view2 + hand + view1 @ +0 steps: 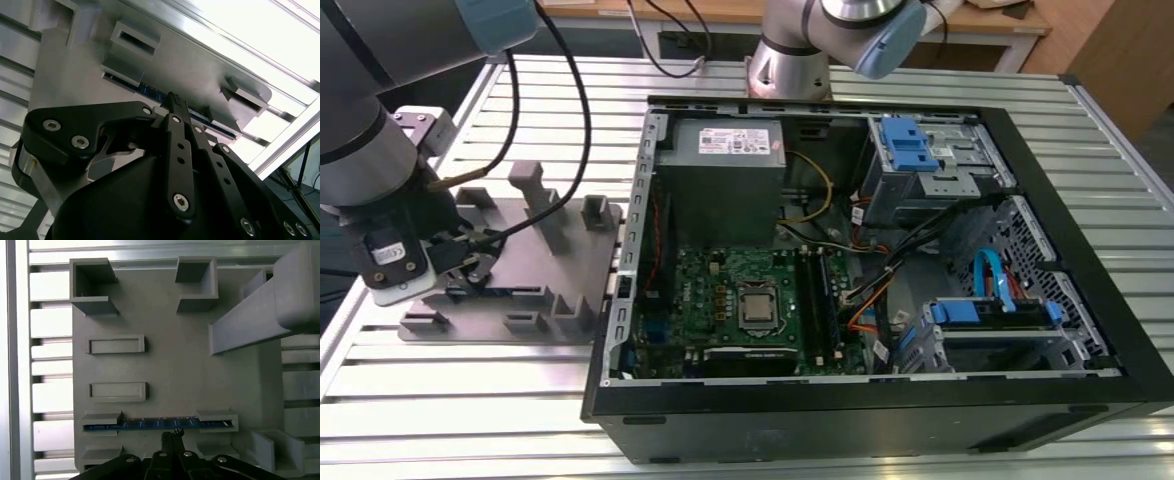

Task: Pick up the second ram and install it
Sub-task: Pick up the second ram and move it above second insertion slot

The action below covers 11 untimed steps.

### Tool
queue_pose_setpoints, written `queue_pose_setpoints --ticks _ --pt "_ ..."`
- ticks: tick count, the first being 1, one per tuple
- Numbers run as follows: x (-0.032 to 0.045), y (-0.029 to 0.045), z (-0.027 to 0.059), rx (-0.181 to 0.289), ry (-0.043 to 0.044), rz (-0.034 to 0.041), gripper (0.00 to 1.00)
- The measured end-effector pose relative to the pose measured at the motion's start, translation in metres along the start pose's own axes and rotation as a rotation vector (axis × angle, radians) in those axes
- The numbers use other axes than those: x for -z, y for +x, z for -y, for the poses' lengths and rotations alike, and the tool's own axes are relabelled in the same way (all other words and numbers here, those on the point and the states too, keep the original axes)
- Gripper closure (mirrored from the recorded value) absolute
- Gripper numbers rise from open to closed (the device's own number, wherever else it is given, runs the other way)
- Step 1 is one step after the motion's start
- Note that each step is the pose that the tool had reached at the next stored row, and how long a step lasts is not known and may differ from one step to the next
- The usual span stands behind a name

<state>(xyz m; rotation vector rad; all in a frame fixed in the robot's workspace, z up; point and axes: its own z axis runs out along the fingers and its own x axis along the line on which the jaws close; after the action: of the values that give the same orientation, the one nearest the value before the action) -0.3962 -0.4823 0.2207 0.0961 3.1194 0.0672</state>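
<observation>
Exterior view: gripper (467,272) low over grey fixture plate (540,250), 9 o'clock of computer case (854,400); second ram (500,292) at gripper's 5 o'clock.
First wrist view: second ram (150,424) on edge in plate slots; gripper (172,436) closed, empty, just short of its mid-length.
Second wrist view: gripper (174,100) close to blue edge of second ram (150,91).

fixture plate (165,365): grey plastic, matt, smooth
second ram (155,424): blue circuit board, slight sheen
gripper (172,436): black matt links, shiny metal screw heads
table (520,420): bare metal slats, ribbed, satin, glary under light
computer case (854,425): black, matt outside
</observation>
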Motion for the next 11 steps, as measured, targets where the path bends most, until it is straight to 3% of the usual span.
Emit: queue_pose_setpoints --ticks 11 --pt "-0.0001 0.0000 0.0000 0.190 -0.0035 -0.0083 0.93"
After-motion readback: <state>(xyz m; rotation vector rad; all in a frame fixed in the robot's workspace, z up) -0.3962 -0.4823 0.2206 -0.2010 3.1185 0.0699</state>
